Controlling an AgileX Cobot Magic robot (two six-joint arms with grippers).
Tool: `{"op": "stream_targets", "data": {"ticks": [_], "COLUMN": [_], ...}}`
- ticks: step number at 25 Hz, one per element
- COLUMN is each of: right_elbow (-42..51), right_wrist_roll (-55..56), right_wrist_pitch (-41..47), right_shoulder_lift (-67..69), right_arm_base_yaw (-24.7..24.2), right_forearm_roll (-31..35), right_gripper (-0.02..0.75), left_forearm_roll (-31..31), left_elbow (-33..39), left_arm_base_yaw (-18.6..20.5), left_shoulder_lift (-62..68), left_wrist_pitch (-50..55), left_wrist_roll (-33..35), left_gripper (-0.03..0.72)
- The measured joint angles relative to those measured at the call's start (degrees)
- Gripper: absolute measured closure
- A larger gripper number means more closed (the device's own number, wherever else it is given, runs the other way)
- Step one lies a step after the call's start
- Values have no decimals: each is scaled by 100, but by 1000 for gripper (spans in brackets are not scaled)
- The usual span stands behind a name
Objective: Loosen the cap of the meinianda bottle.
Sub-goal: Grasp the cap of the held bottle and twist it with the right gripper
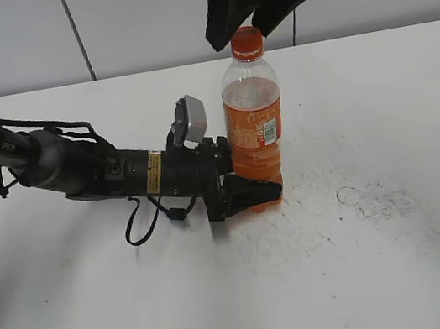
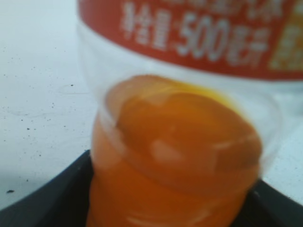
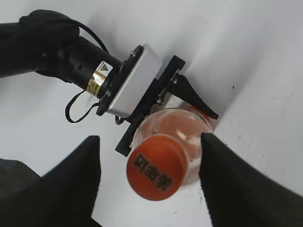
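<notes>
The meinianda bottle [image 1: 255,128] stands upright on the white table, orange drink inside, orange label with a white barcode patch. Its orange cap [image 1: 247,43] is on the neck; in the right wrist view the cap [image 3: 156,166] shows dark printed characters on top. My left gripper [image 1: 250,191] is shut on the bottle's lower body, which fills the left wrist view [image 2: 180,161]. My right gripper [image 1: 250,18] hangs open just above the cap, its two black fingers either side of the cap [image 3: 149,182] without touching it.
The white table [image 1: 392,270] carries dark scuff marks right of the bottle [image 1: 375,198]. The left arm [image 1: 76,168] lies low across the table's left half with a looped black cable. A pale wall stands behind.
</notes>
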Motion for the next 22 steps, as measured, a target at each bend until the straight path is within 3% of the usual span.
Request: {"op": "stream_targets", "data": {"ticks": [4, 9, 13, 19, 22], "right_elbow": [0, 0, 0, 0, 0], "right_wrist_roll": [364, 65, -1067, -4056, -4348], "right_wrist_pitch": [19, 205, 206, 206, 206], "right_shoulder_lift": [0, 0, 0, 0, 0], "right_arm_base_yaw": [0, 0, 0, 0, 0], "right_forearm_roll": [-126, -194, -183, -99, -92], "right_gripper": [346, 464, 468, 473, 462], "left_forearm_roll": [0, 0, 6, 22, 22], "left_elbow": [-5, -11, -11, -11, -11], "left_arm_base_yaw": [0, 0, 0, 0, 0], "left_shoulder_lift": [0, 0, 0, 0, 0], "left_wrist_pitch": [0, 0, 0, 0, 0], "left_wrist_roll": [0, -17, -12, 4, 9], "left_gripper": [137, 137, 137, 137, 137]}}
